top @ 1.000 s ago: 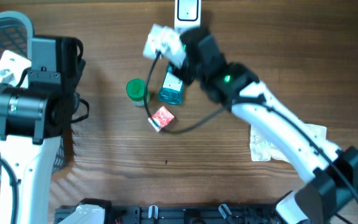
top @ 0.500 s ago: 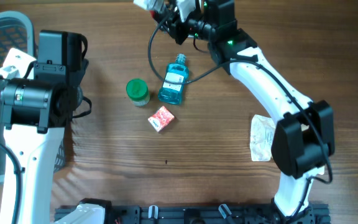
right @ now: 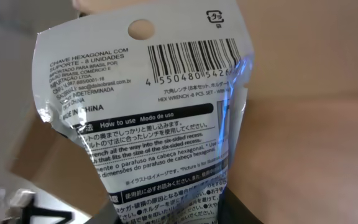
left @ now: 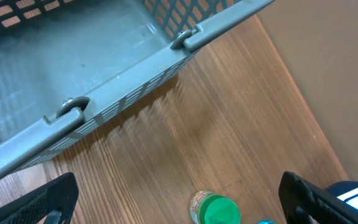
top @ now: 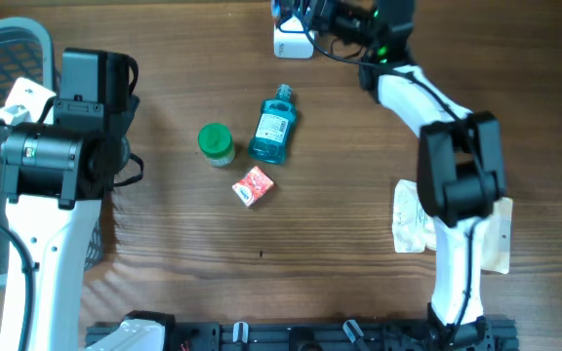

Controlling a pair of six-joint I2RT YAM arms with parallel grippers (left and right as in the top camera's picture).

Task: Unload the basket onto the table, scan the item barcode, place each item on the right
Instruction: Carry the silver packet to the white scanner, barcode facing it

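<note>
My right gripper (right: 185, 213) is shut on the item, a glossy white packet (right: 160, 112) of hex wrenches. It fills the right wrist view, with its barcode (right: 194, 59) near the top and facing the camera. Overhead, the right gripper (top: 301, 12) is at the table's far edge, just above a white scanner (top: 294, 41); only a sliver of the packet shows there. My left gripper (left: 179, 205) hangs wide open above the wood, holding nothing, next to the grey basket (left: 104, 99).
A green-lidded jar (top: 216, 142), a blue bottle (top: 272, 125) and a small red box (top: 254, 185) lie mid-table. A crumpled white bag (top: 413, 219) lies at the right. The grey basket (top: 8, 39) stands at the left edge under the left arm (top: 61, 156).
My right arm has swung from above the blue bottle to the far table edge, carrying the packet up over the white scanner. The left arm has barely shifted.
</note>
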